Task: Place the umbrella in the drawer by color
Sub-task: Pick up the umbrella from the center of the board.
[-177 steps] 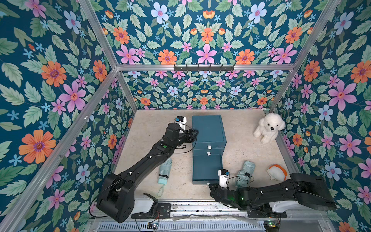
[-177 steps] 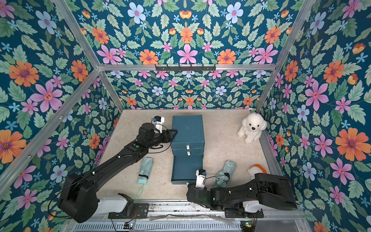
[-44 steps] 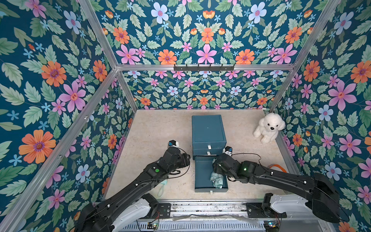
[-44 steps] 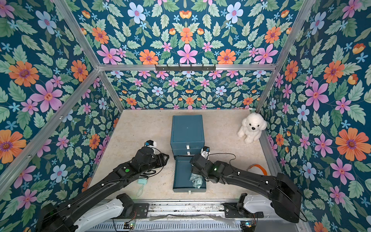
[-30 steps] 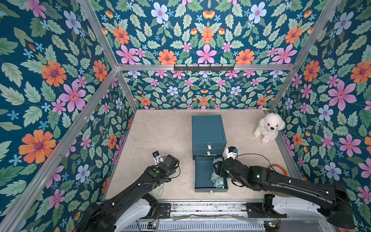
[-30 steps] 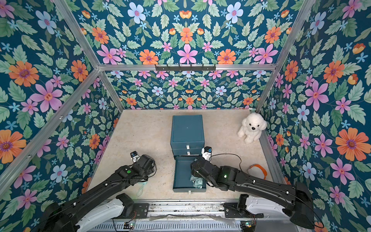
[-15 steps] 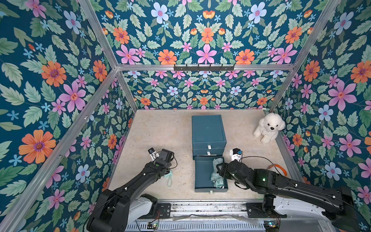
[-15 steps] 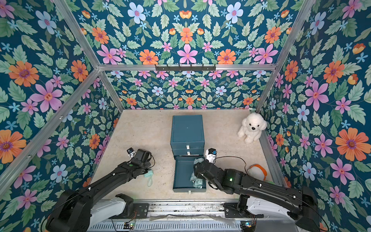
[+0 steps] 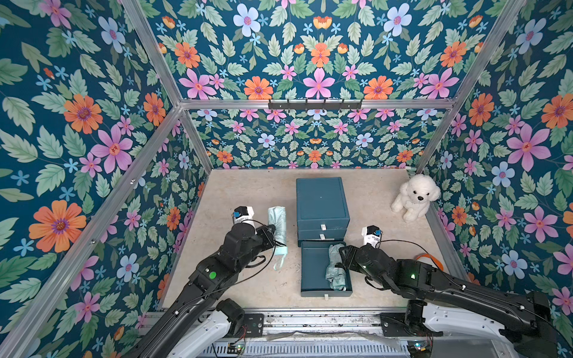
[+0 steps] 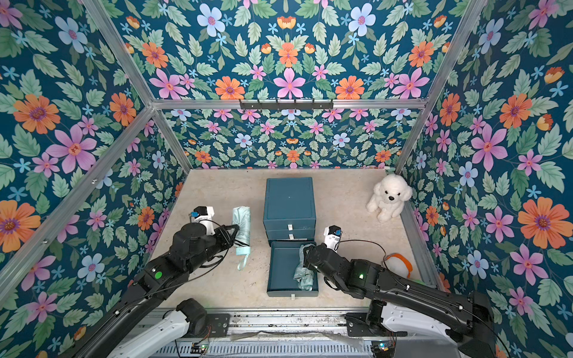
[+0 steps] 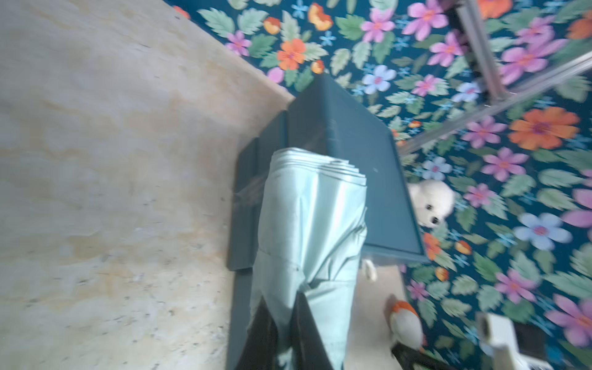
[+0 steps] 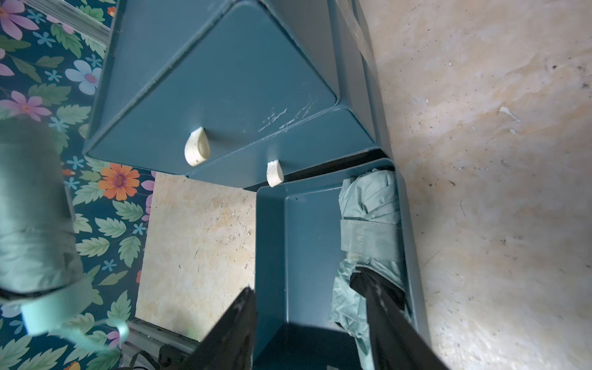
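Observation:
A pale mint folded umbrella [image 9: 277, 221] [image 10: 241, 224] hangs just left of the teal cabinet [image 9: 321, 198] [image 10: 288, 198], off the floor. My left gripper [image 9: 273, 238] [image 10: 234, 237] [image 11: 282, 299] is shut on a fold of its fabric near the middle. In the left wrist view this umbrella [image 11: 310, 217] fills the middle. The cabinet's bottom drawer [image 9: 313, 269] [image 10: 280, 269] [image 12: 304, 230] is pulled out. A darker green umbrella [image 9: 335, 266] [image 10: 302, 269] [image 12: 371, 205] lies along its right wall. My right gripper [image 9: 341, 257] [image 12: 301, 283] stands open over the drawer, one finger above that umbrella.
A white plush dog [image 9: 414, 196] [image 10: 389, 196] sits in the back right corner. An orange-and-white item [image 10: 398, 263] [image 11: 405, 323] lies by the right wall behind my right arm. The two upper drawers are shut, with white pulls [image 12: 197, 147]. Flowered walls close three sides.
My left gripper has shut on the pale umbrella and carried it up off the floor, toward the cabinet's left side. My right gripper has opened and moved up over the drawer.

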`<action>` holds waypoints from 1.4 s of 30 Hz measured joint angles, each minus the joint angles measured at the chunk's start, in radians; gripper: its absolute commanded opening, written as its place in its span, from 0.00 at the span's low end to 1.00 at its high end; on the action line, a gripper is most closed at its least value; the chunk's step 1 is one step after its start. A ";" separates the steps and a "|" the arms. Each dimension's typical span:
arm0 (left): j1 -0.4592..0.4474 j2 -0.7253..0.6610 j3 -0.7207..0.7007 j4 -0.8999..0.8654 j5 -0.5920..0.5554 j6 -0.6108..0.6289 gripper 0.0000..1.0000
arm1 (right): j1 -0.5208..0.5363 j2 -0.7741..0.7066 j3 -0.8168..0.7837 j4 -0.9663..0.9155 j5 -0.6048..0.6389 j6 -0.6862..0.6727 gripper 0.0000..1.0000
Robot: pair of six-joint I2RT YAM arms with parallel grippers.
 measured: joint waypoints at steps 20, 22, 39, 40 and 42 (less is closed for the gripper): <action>-0.408 0.173 -0.319 0.721 -0.241 -0.010 0.00 | -0.076 -0.027 -0.231 0.013 -0.080 0.093 0.54; -0.423 0.135 -0.321 0.714 -0.270 0.007 0.00 | -0.075 -0.026 -0.234 0.015 -0.099 0.093 0.54; -0.678 0.134 -0.360 0.622 -0.507 0.038 0.00 | -0.261 -0.013 -0.182 0.024 -0.219 -0.048 0.10; -0.679 0.151 -0.372 0.636 -0.528 0.038 0.00 | -0.259 -0.020 -0.191 0.032 -0.229 -0.047 0.10; -0.681 0.185 -0.383 0.667 -0.552 0.037 0.00 | -0.248 -0.027 -0.198 0.043 -0.235 -0.045 0.10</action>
